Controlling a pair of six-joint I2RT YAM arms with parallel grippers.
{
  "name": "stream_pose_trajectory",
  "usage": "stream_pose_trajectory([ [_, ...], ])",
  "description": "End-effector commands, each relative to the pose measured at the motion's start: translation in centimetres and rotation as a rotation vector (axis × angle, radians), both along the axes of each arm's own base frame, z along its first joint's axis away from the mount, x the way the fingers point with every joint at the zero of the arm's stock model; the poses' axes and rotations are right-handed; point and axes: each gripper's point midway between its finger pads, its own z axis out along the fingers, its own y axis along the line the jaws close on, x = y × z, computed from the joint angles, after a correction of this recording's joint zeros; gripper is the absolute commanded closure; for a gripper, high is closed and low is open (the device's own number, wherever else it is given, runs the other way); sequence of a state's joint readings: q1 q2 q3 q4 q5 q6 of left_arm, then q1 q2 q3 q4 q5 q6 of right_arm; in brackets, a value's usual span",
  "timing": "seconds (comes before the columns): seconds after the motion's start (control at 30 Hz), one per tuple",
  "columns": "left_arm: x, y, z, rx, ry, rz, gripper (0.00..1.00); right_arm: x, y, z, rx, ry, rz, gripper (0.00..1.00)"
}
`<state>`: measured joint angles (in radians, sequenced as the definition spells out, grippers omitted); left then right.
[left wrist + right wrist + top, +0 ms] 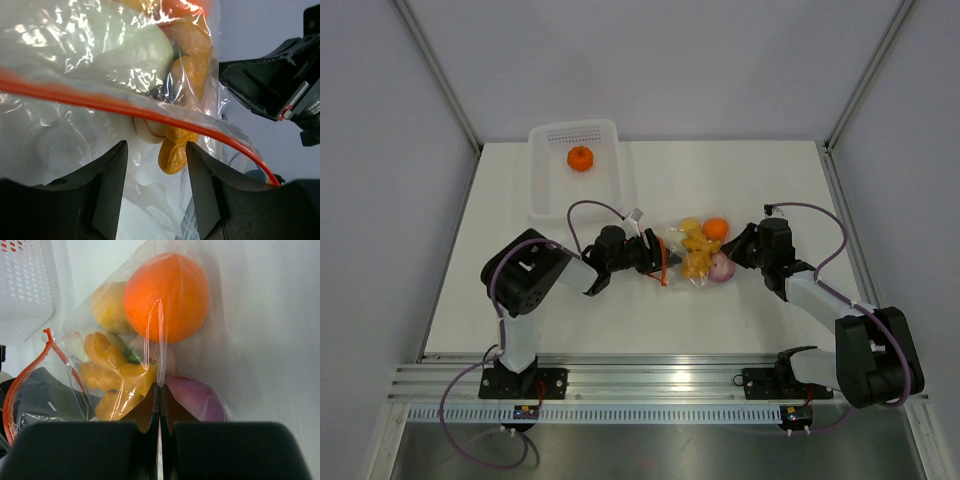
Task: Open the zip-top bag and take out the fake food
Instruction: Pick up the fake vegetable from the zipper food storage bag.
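Note:
The clear zip-top bag (692, 250) lies mid-table between both arms, its red-orange zipper strip (100, 102) on the left side. The fake food shows through the plastic: an orange ball (167, 295), a knobbly yellow piece (112, 375), a purple piece (197, 397) and a pale white piece (125, 50). My left gripper (156, 145) is at the bag's zipper end, jaws apart, with crinkled film and the tip of the yellow piece between the fingers. At the bag's right end my right gripper (159, 386) is shut on a pinched fold of the plastic.
A white perforated basket (548, 190) stands at the back left and holds one orange fake fruit (580, 158). Grey walls surround the white table. The right arm's black wrist (275, 85) shows just past the bag in the left wrist view.

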<state>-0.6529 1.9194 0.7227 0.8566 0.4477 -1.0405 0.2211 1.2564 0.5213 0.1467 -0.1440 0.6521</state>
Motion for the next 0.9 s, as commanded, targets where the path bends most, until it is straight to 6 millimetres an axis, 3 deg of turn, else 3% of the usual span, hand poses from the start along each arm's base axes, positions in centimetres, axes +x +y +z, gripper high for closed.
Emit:
stream_pose_trajectory([
  [0.0,-0.5,-2.3,4.8,-0.192,-0.114,-0.092,0.48,1.0,0.9,1.9,0.017,-0.066,0.033,1.00],
  [0.43,-1.6,-4.6,3.4,-0.153,-0.094,-0.153,0.46,1.0,1.6,1.6,0.048,-0.055,0.058,1.00],
  [0.7,-1.3,-4.7,2.3,-0.110,-0.070,-0.141,0.71,1.0,1.7,1.8,0.054,-0.061,0.057,1.00],
  [0.87,-1.3,-4.7,2.6,-0.112,-0.076,-0.145,0.77,1.0,1.6,1.9,0.055,-0.060,0.051,1.00],
])
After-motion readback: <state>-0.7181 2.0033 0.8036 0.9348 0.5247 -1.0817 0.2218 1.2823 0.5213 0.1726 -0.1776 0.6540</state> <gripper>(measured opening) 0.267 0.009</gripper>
